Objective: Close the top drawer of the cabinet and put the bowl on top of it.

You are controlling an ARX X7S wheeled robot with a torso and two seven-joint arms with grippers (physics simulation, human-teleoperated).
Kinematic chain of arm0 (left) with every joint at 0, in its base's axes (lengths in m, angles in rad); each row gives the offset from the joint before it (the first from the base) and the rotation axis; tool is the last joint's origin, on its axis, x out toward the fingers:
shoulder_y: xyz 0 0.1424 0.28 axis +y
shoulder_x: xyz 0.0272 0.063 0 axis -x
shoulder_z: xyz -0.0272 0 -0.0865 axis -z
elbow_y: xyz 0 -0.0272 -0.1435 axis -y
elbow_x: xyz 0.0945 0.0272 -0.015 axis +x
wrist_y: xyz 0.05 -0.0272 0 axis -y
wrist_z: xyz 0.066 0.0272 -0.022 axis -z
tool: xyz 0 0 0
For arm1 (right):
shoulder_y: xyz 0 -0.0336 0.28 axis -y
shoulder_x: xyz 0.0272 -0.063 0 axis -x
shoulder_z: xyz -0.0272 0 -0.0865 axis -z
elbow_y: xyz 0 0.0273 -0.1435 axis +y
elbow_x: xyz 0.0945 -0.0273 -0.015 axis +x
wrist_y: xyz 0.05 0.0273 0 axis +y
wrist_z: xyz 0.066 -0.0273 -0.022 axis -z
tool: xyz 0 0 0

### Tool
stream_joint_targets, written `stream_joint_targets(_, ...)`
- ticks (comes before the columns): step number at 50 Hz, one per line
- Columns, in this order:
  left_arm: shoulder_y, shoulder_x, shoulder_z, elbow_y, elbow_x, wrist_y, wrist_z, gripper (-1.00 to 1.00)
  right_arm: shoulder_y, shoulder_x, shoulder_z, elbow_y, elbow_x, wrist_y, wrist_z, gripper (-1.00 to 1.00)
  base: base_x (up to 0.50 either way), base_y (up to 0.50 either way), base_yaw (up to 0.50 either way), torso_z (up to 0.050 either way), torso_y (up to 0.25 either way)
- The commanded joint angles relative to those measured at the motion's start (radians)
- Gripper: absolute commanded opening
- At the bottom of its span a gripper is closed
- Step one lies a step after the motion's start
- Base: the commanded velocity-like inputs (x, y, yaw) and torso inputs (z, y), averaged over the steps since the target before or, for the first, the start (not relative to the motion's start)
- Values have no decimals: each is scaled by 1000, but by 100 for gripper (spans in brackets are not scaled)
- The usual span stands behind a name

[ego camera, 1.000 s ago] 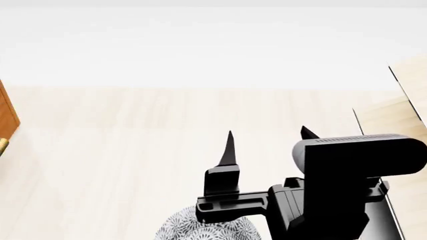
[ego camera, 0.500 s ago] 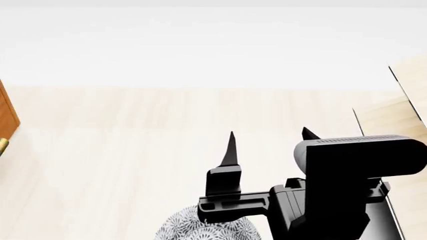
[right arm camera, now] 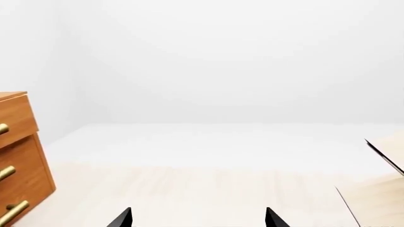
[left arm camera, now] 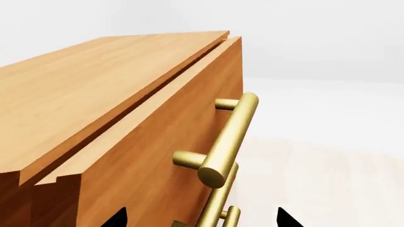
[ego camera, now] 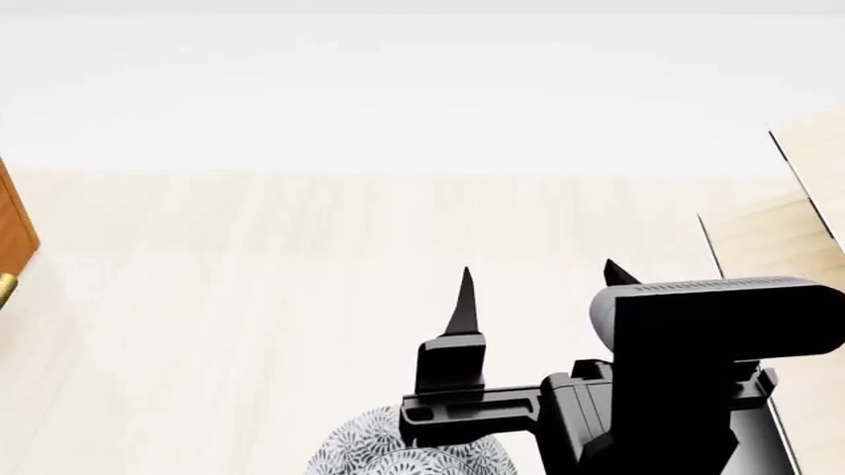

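Observation:
The orange-brown cabinet [left arm camera: 75, 109] fills the left wrist view, and its edge shows at the far left [ego camera: 14, 228] of the head view. The top drawer [left arm camera: 164, 156] has a brass bar handle [left arm camera: 230, 137], and its front stands slightly proud of the cabinet top, with a dark gap between. My left gripper [left arm camera: 200, 220] is open just short of the drawer fronts, holding nothing. The grey-patterned bowl [ego camera: 383, 450] sits low in the head view, partly hidden under my right gripper [ego camera: 539, 287]. That gripper is open and empty above the floor [right arm camera: 197, 220].
A pale plywood shelf structure [ego camera: 805, 168] stands at the right, its edge also in the right wrist view [right arm camera: 385, 156]. The cabinet's stacked drawers [right arm camera: 22, 161] show at that view's left. Pale wood floor [ego camera: 264, 297] lies between cabinet and shelf.
In the head view my right gripper has drifted slightly lower and to the right, still open. The bowl and cabinet have not moved.

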Motion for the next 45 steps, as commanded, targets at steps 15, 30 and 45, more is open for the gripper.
stream_joint_targets(15, -68, 46, 36, -160, 55, 72, -44, 100, -22, 25, 9, 7, -2, -31, -4, 100, 0, 0, 0, 0, 0)
stream_joint_targets(30, -107, 62, 25, -257, 75, 135, -69, 100, -131, 39, -59, 16, -156, -159, -96, 100, 0, 0, 0, 0, 0)
stream_joint_targets(45, -143, 73, 32, -351, 100, 192, -87, 100, -145, 49, -63, 29, -172, -185, -109, 100, 0, 0, 0, 0, 0)
